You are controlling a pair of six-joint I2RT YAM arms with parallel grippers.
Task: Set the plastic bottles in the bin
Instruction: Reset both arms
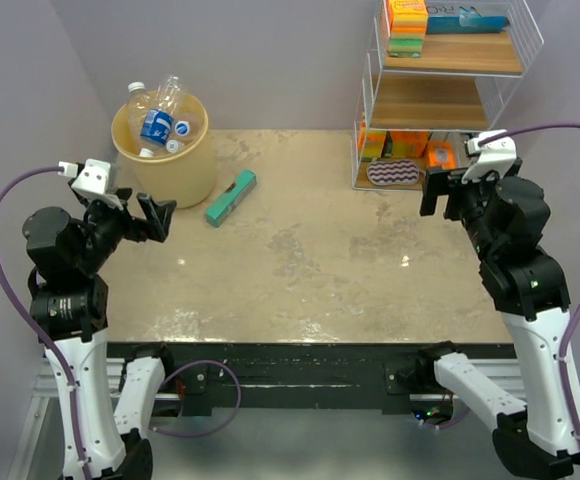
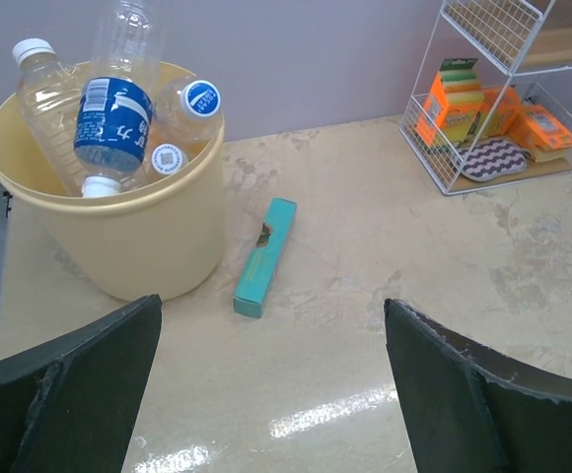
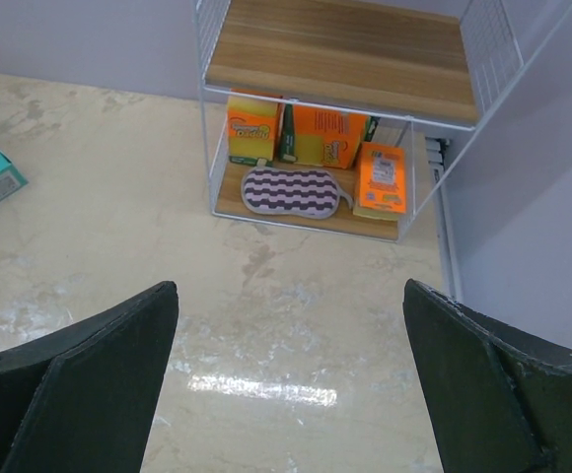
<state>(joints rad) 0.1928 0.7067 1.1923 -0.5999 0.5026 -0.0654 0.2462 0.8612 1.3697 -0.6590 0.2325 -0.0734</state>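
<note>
The plastic bottles (image 2: 113, 123) lie heaped inside the bin (image 2: 158, 246), probably light, slick and crushable, best taken around the middle, while the left claw (image 2: 271, 310) near the bin and the right claw (image 3: 291, 291) well apart from it gape empty.

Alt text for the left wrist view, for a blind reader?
A round pale tan plastic bin at upper left holds several clear plastic bottles, one blue-labelled. A flat teal rectangular box lies on the beige table beside it; the open black fingers frame the bottom edge, empty.
</note>
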